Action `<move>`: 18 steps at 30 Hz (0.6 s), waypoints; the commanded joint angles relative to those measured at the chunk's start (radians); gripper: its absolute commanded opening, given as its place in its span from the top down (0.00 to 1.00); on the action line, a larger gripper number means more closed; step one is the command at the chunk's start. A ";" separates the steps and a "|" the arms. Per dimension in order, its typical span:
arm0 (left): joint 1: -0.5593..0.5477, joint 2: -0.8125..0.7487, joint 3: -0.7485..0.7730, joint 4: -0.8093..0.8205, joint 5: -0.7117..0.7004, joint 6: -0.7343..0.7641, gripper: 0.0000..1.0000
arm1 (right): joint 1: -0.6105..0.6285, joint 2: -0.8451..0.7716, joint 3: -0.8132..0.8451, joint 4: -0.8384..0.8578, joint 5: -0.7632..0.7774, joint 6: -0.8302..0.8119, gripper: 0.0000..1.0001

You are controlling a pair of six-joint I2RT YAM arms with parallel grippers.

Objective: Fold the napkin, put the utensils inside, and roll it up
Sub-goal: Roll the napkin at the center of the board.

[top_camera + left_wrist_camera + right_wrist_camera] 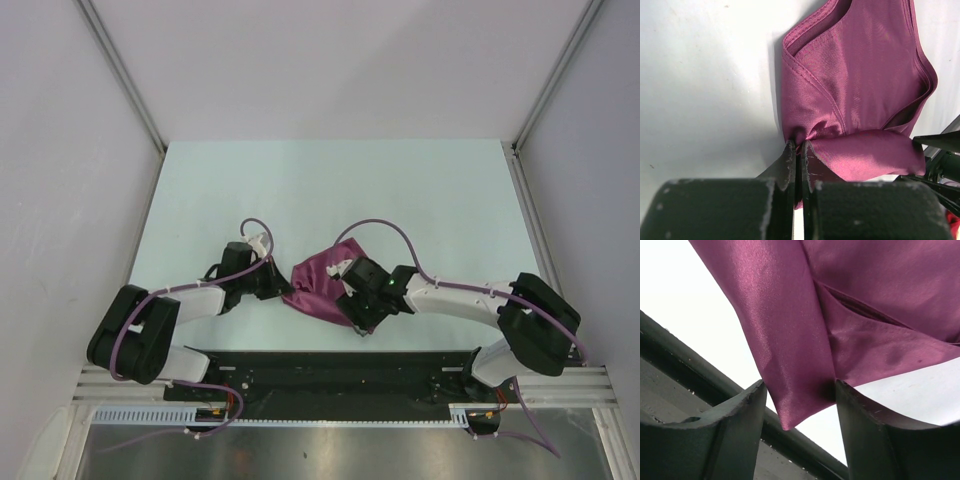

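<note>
Napkin [860, 75] rolling is judged under way, one edge clamped by the left gripper [799, 150]; the parted right gripper [800, 386] must next be closed on its corner.

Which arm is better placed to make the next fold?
Probably left: the left gripper is shut on the napkin edge; the right gripper is open, cloth merely hanging between its fingers.

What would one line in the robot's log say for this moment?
napkin bunched, partly folded | left claw shut on its edge | right claw open around a hanging corner
</note>
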 commanded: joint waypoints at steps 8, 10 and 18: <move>0.000 0.011 0.024 -0.031 -0.003 0.032 1.00 | -0.066 0.031 -0.026 0.023 -0.142 0.025 0.61; 0.000 0.014 0.027 -0.036 -0.003 0.034 1.00 | -0.090 0.034 -0.035 0.031 -0.192 0.027 0.63; 0.000 0.022 0.041 -0.059 0.003 0.055 1.00 | -0.159 0.065 -0.048 0.022 -0.332 0.025 0.66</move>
